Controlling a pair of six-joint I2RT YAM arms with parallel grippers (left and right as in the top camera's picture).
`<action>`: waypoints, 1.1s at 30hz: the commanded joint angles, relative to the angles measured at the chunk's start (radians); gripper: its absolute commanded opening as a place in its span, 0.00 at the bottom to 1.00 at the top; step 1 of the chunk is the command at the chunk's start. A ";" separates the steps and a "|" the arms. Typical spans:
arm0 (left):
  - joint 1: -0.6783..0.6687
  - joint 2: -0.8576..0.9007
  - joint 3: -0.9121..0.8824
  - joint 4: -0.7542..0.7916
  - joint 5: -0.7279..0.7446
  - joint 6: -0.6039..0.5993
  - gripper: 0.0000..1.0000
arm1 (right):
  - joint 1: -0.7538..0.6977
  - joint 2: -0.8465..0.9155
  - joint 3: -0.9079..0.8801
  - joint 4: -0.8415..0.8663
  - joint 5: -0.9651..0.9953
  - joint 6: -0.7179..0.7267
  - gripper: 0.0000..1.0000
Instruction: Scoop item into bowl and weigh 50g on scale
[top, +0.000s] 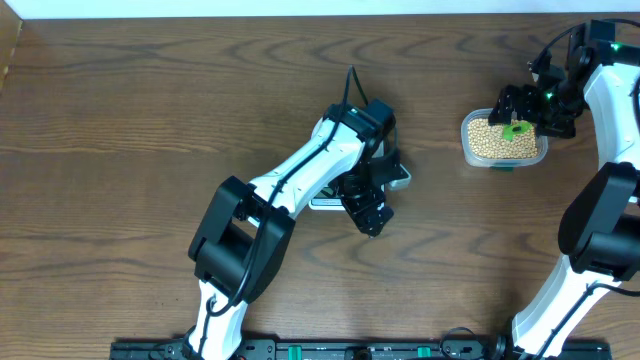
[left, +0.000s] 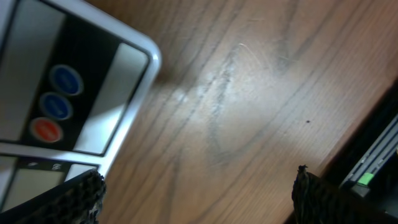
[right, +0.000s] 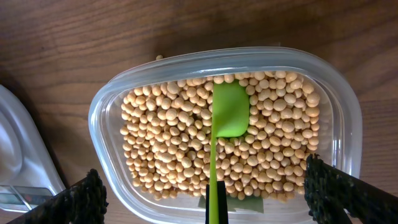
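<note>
While the left jaws stand spread wide over bare worktop, nothing lies between their fingers and they touch nothing. Just beside them, at the left of the wrist view, is the button end of the scale, with two blue buttons and a red button. From overhead the left arm reaches to mid-worktop and covers most of the scale. Only white edges show on either side of the wrist, and the platform is hidden.

The right jaws are equally wide apart, hanging above a clear tub at the far right of the worktop, well apart from the scale. Beans fill the tub. A green scoop lies with its blade on the beans, its handle running toward the camera midway between the black fingers. The fingers touch neither the scoop nor, as far as can be seen, the tub. Whether anything supports the handle's near end I cannot tell.
</note>
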 joint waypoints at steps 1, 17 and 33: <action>-0.016 0.002 0.014 0.002 0.027 0.013 0.98 | 0.000 0.005 0.016 0.000 -0.003 -0.005 0.99; -0.066 0.001 -0.051 0.092 -0.121 -0.063 0.98 | 0.000 0.005 0.016 0.000 -0.003 -0.005 0.99; -0.066 -0.003 -0.064 0.135 -0.168 -0.063 0.98 | 0.000 0.005 0.016 0.000 -0.003 -0.005 0.99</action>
